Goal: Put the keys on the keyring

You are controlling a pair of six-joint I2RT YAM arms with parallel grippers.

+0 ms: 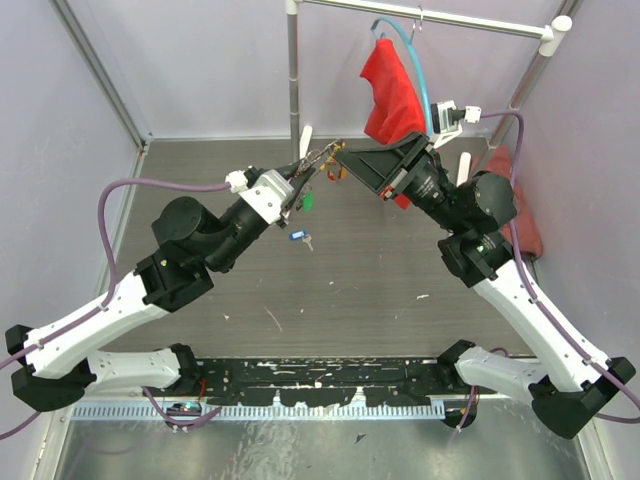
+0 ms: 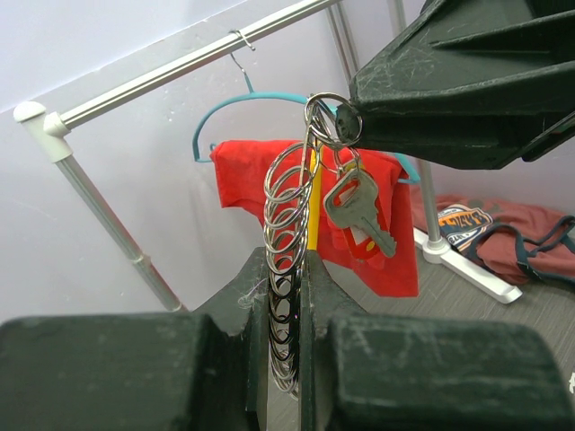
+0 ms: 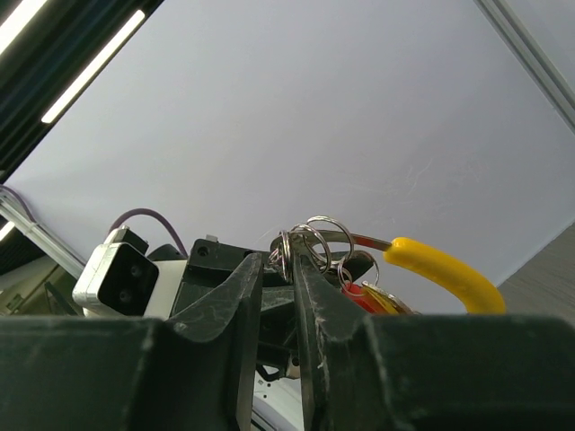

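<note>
Left gripper (image 2: pixel 284 266) is clamping the keyring (image 2: pixel 286 193) upright; right gripper (image 3: pixel 283 260) is pinching a silver key (image 2: pixel 359 205) by its small ring at the top. Blue key (image 1: pixel 297 236) and green key (image 1: pixel 307 200) are lying below, not yet threaded.

Closed in by pale lilac walls (image 1: pixel 220 60) around a grey wood-grain table (image 1: pixel 380 285). Backed by a metal clothes rail (image 1: pixel 430 18) hung with a red shirt (image 1: pixel 392 95).

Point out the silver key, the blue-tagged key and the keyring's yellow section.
silver key (image 2: pixel 353 205): left wrist view, on its head.
blue-tagged key (image 1: pixel 296 236): top external view, on its blue tag.
keyring (image 3: pixel 445 269): right wrist view, on its yellow section.
</note>
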